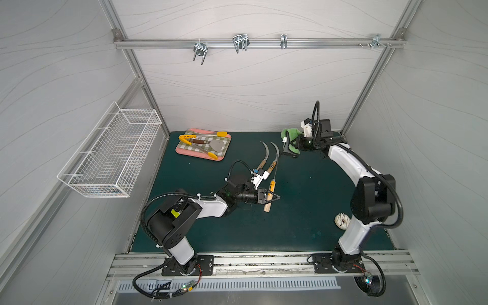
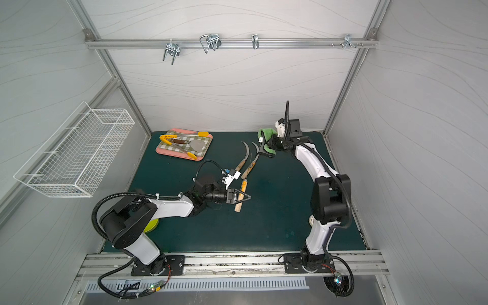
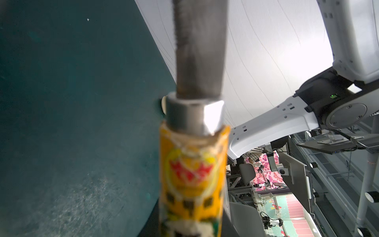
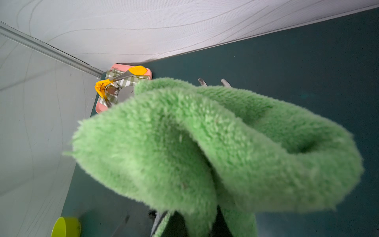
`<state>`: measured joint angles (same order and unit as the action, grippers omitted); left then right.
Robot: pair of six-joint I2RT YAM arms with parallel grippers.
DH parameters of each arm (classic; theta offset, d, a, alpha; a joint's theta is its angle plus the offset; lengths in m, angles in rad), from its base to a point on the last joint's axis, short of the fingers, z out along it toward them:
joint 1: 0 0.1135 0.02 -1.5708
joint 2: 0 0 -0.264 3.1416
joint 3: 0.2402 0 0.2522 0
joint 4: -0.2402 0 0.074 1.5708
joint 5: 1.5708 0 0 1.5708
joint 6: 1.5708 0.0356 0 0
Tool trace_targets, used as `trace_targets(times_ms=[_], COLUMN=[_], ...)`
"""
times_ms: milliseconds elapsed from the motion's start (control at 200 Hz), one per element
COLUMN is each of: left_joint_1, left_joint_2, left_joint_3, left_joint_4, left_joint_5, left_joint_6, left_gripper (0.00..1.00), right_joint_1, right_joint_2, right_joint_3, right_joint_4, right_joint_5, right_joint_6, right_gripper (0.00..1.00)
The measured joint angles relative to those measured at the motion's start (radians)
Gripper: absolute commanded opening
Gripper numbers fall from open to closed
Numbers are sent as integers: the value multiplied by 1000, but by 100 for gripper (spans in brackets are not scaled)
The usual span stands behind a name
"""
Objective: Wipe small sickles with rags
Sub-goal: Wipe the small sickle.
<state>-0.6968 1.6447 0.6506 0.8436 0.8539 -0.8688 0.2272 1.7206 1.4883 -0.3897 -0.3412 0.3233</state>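
Pale grey walls close round a dark green bench [image 1: 303, 211]. In both top views my left pincer [image 1: 277, 197] is clamped narrow across the wooden handle of the labelled sickle [image 1: 271, 188]. I judge it is raised off the bench. Its thin blade runs away from that pincer toward my right pincer [image 1: 296, 144], which is closed tight on the green rag [image 1: 289, 133]. The rag is bunched and hangs from it. I cannot tell whether the blade's tip and the rag's dark edging [image 2: 262, 151] touch. The two other sickles [image 1: 272, 165] lie side by side on the bench between my pincers, nearer the left one [image 2: 247, 197].

From my left wrist the labelled sickle [image 3: 192, 174] fills the middle, close and blurred: orange label, bright metal ferrule [image 3: 192, 117], then grey blade running out of frame. My own dark fingertips show at the bottom edge, either side of the handle.

From my right wrist the rag [image 4: 205, 143] covers nearly everything, and the pincer itself is buried in it. Two blade tips [image 4: 202, 81] peep past the cloth. Further off is a pink tray [image 4: 98, 108] with yellow-tipped tongs [image 4: 123, 77].

I take this to be the approach to wiping the labelled sickle. Next I should hold the handle steady, lay the cloth over the flat of the blade and draw it along. The fibres could snag on the cutting edge.
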Motion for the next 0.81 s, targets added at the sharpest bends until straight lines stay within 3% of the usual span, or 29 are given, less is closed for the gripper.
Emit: trace_targets(times_ms=[75,205,355,540,805], left_joint_1=[7,10,5,-23,-79], left_joint_2=[0,0,-8,-28,-59], left_joint_3=[10,84,199,287,286], left_joint_4=[-60,-312,-614,-816,-936], left_joint_5=[-11,-60,-173,-317,-440], left_joint_6=[43,188,370,518,576], left_gripper=[0,0,0,0,0], right_joint_1=[8,43,158,275,289], right_joint_2=[-113,-285,-388,-385,-235], right_joint_3=[-61,-107,-100,-167,-239], right_joint_4=[-17,-67,-145,-183,-183], right_joint_5=[-1,-12,-15,-17,0], right_joint_6=[0,-8,-35,-32,-13], right_gripper=[7,8,8,8,7])
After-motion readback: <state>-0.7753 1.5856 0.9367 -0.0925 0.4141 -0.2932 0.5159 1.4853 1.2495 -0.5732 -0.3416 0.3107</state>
